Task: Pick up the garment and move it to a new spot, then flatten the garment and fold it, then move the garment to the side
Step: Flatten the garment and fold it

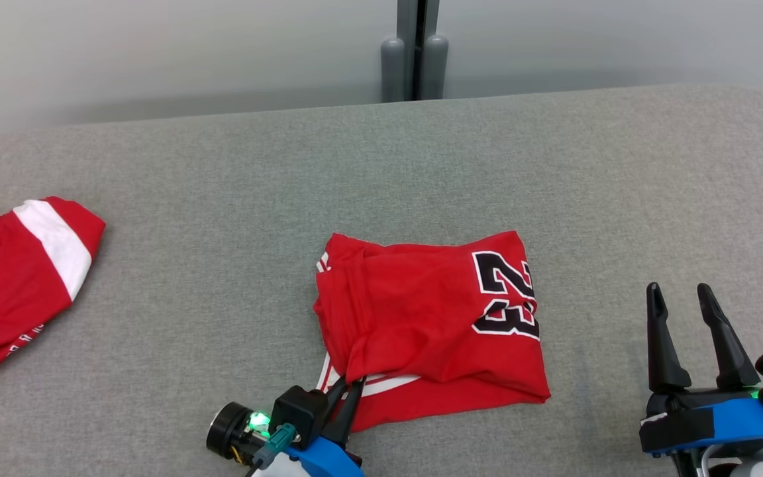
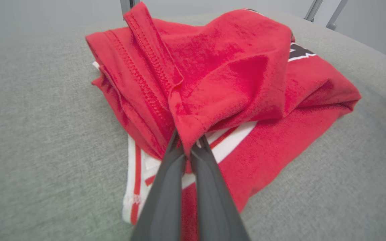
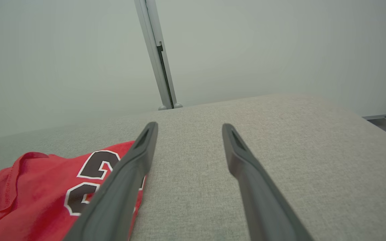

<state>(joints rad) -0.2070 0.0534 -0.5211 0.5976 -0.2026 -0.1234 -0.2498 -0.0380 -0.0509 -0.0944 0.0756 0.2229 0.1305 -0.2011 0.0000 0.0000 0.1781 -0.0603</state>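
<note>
Fabric is pinched in the left gripper (image 1: 350, 385). Its two dark fingers (image 2: 166, 187) are pressed tight together on a fold at the near-left corner of the jersey (image 1: 431, 318), and the cloth rises from the tips in a tented ridge. Ahead of those tips and to their right, the rest of the jersey lies folded on the grey table (image 1: 421, 152). White-and-red trim shows just under the pinched fold, and the black 23 sits at the far right edge.

The right gripper (image 1: 678, 288) is well to the right of the jersey, fingers spread wide with nothing between them but bare table. The 23 lies off to its left, partly behind one finger in its wrist view.

Far to the left of the left gripper, well apart from the jersey, lies another red shirt (image 1: 17, 278) with a white band. Past the table's far edge stands a grey post (image 1: 414, 50).
</note>
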